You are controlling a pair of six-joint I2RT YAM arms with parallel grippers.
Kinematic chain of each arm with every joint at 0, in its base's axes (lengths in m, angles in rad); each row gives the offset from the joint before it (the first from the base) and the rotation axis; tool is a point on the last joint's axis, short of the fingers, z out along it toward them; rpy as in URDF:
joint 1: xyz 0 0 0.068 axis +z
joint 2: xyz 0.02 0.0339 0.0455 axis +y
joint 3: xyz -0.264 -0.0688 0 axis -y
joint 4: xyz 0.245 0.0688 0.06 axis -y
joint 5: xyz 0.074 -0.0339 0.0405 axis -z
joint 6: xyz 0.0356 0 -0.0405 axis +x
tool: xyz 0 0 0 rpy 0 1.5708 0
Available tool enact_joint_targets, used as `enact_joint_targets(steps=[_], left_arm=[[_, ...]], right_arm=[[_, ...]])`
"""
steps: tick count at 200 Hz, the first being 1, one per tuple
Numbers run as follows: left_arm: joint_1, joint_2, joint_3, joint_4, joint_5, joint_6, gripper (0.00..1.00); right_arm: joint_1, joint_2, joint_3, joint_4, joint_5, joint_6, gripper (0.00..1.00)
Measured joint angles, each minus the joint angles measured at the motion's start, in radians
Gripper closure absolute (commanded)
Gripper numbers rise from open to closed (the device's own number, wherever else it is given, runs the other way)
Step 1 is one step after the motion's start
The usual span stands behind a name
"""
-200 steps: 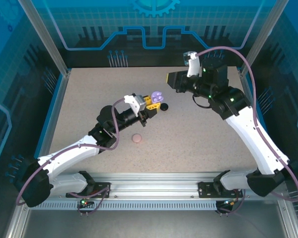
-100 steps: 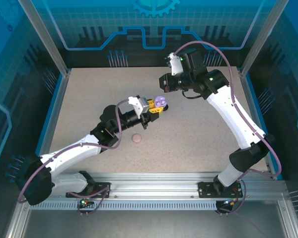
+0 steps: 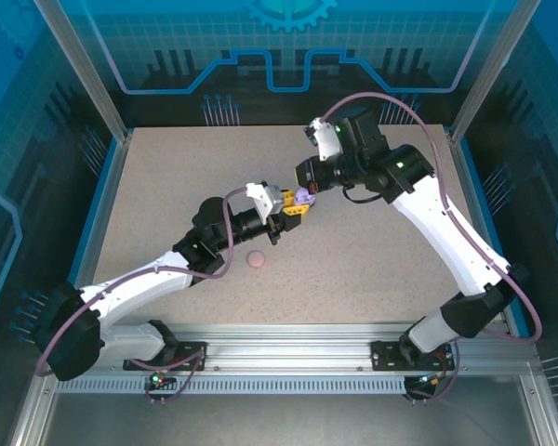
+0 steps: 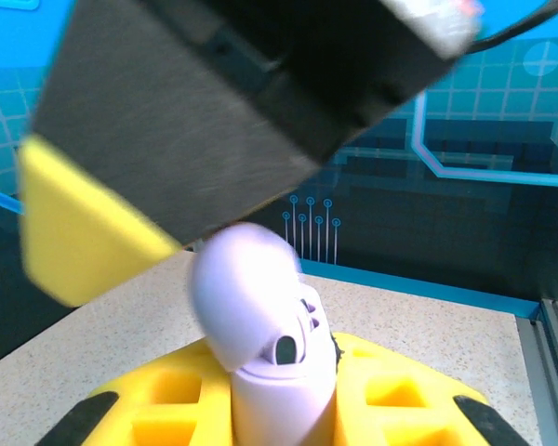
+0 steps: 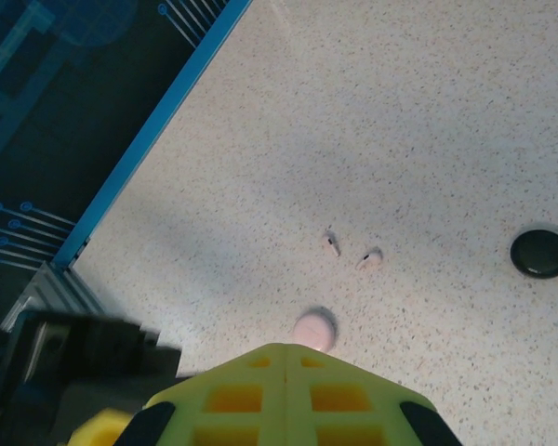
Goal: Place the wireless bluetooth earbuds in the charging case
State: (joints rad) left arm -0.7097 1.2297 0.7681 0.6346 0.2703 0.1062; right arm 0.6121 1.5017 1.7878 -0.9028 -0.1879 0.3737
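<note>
My left gripper (image 3: 296,202) is shut on a lavender charging case (image 4: 281,395), held upright between its yellow fingers (image 4: 158,409). The case's lid (image 4: 242,288) stands open and tilted back. My right gripper (image 4: 79,232) hangs just above and beside that lid; its yellow fingers (image 5: 260,390) are shut together with nothing between them. In the top view the right gripper (image 3: 304,186) meets the lavender case (image 3: 303,196) at the table's middle. Two tiny pale earbuds (image 5: 332,242) (image 5: 370,257) lie loose on the table, close together. Whether an earbud sits in the case I cannot tell.
A round pale pink case (image 3: 257,259) lies shut on the table near the left forearm, also seen below the right gripper (image 5: 314,328). A round black case (image 5: 540,253) lies further off. Blue walls (image 3: 102,223) edge the speckled table.
My right arm has swung in from the back right, down to the lavender case, and its jaws have shut. The left gripper has edged the case slightly right.
</note>
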Motion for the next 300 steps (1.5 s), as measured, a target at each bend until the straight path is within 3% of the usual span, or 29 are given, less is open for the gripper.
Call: enact_joint_targets(steps=[24,48,61,77,98,121,163,226,300], left_arm=[[-0.003,0.000,0.010,0.000,-0.003,0.000,1.00],[-0.003,0.001,0.011,0.001,-0.009,-0.001,1.00],[-0.003,0.004,0.013,0.001,-0.014,-0.004,1.00],[-0.003,0.016,0.016,0.000,-0.024,-0.014,1.00],[-0.003,0.054,0.018,-0.008,-0.042,-0.050,1.00],[-0.003,0.136,0.042,-0.040,-0.057,-0.118,1.00],[-0.003,0.383,0.173,-0.116,-0.061,-0.319,1.00],[-0.003,0.793,0.588,-0.349,-0.052,-0.578,1.00],[-0.003,1.178,1.088,-0.680,-0.026,-0.708,0.99]], right_arm=[[0.011,-0.048,-0.028,0.002,0.006,0.004,0.99],[0.009,-0.089,-0.051,0.006,0.035,0.022,0.91],[-0.005,-0.117,-0.076,0.016,0.058,0.043,0.79],[-0.054,-0.166,-0.137,0.051,0.092,0.081,0.77],[-0.153,-0.241,-0.250,0.102,0.133,0.136,0.62],[-0.238,-0.315,-0.410,0.158,0.163,0.193,0.50],[-0.299,-0.364,-0.667,0.221,0.184,0.274,0.36],[-0.367,-0.447,-0.818,0.248,0.208,0.325,0.32],[-0.418,-0.477,-0.844,0.269,0.199,0.326,0.31]])
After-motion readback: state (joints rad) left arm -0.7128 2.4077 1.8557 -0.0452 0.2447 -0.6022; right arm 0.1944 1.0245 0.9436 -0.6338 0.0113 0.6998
